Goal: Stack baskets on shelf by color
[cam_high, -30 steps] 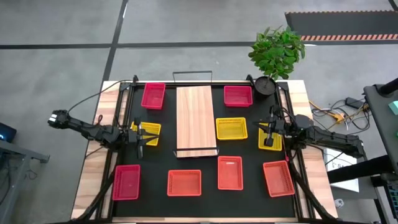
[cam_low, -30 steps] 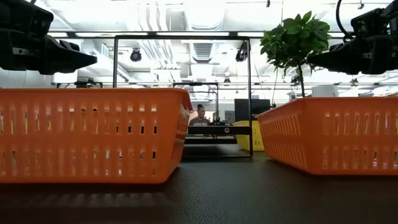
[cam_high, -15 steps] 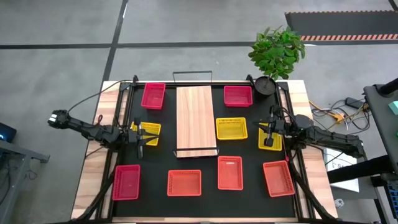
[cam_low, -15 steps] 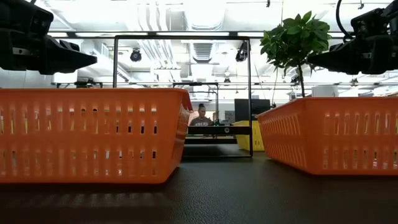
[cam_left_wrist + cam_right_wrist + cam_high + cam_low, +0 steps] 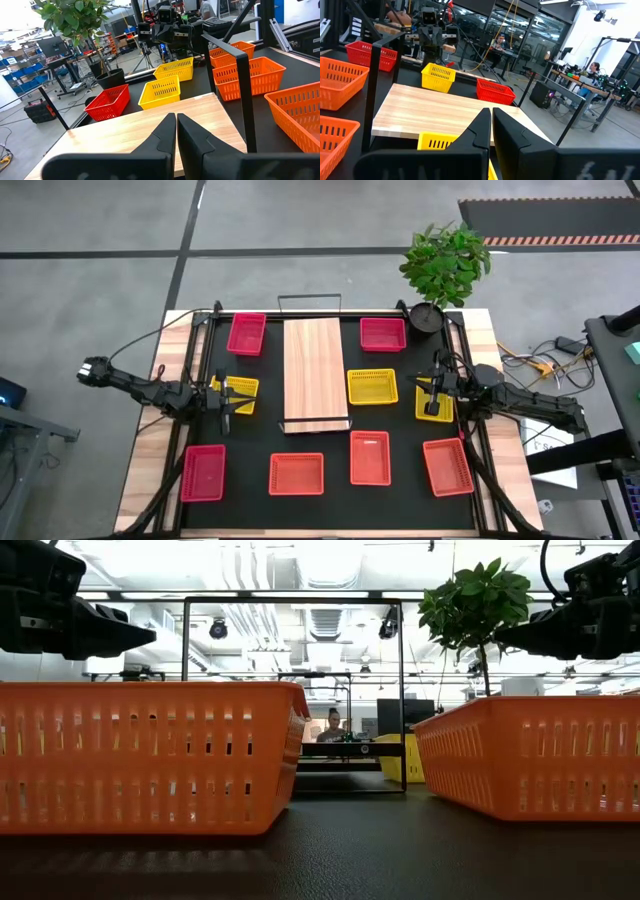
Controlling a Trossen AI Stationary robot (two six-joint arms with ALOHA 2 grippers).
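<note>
High view: shelf (image 5: 314, 374) lengthwise front-to-back, left gripper (image 5: 224, 401) and right gripper (image 5: 431, 393) far apart.

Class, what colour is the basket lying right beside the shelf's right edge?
Yellow. The basket beside the shelf shows best in the high view.

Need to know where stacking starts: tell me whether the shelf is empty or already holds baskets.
Empty. From above, the shelf shows bare wood end to end; every basket sits on the black mat around it, the nearest a yellow basket beside it.
</note>
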